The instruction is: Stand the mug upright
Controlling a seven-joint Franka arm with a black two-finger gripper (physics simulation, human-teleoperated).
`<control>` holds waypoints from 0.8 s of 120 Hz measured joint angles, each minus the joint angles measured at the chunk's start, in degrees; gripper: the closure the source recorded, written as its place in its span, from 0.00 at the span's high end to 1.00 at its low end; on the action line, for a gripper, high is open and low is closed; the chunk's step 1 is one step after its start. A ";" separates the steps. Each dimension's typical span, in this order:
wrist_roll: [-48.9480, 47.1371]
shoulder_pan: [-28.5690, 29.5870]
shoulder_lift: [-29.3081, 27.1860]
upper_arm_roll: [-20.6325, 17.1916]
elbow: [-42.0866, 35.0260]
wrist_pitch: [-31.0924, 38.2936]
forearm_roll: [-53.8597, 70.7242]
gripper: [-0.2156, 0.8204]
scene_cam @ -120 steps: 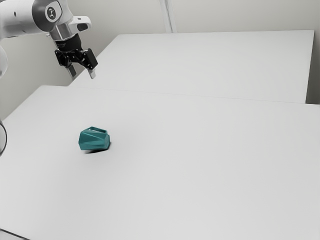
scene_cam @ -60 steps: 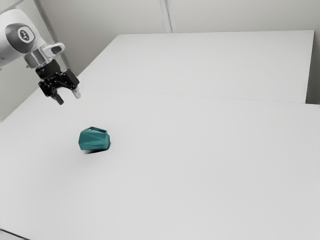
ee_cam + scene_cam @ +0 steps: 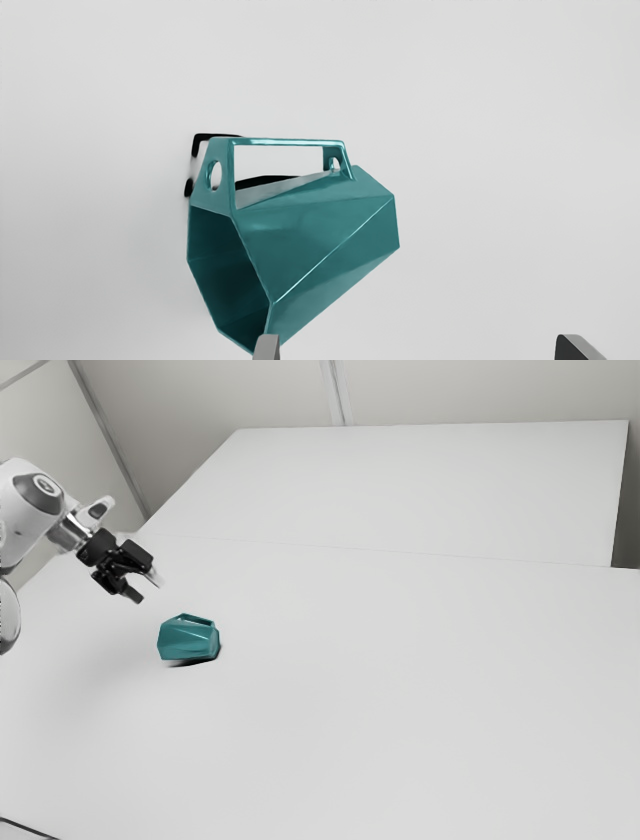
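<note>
Teal and many-sided, the mug [image 3: 188, 640] lies on its side on the white table [image 3: 400, 710] in the exterior view, so it does not stand as the task wants. Its flat faces probably keep it from rolling. The black gripper [image 3: 144, 588] hangs above the table, near the mug on the exterior view's upper-left side and apart from it, its jaws spread and holding nothing. That placing looks suited to reaching down for the mug. The arm [image 3: 30, 515] comes in from farther off on that same side. Well beyond the mug, on the far side, a second white surface [image 3: 430, 490] stretches toward the wall [image 3: 230, 395].

In the wrist view, the mouth [image 3: 227, 275] opens sideways, and the handle [image 3: 285, 142] runs along the mug's flank away from the fingertips, a dark shadow [image 3: 265, 181] showing through its loop. One finger [image 3: 267, 347] overlaps the rim [image 3: 252, 260] in this view, while the other is seen off past the mug's side. Lowering as lined up here might catch the rim, I judge, and the jutting handle could foul a turn. Righting it calls for a firm hold and a tilt that brings the mouth upward.
</note>
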 joint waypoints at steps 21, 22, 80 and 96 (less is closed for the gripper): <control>5.85 2.07 4.22 -0.14 -0.29 1.39 -4.73 0.79; 6.10 2.17 4.36 -0.19 -0.41 1.43 -4.95 0.79; 16.60 3.93 7.60 -0.81 -6.93 0.56 -16.41 0.79; 18.31 3.83 7.54 -0.83 -7.12 -0.70 -17.25 0.57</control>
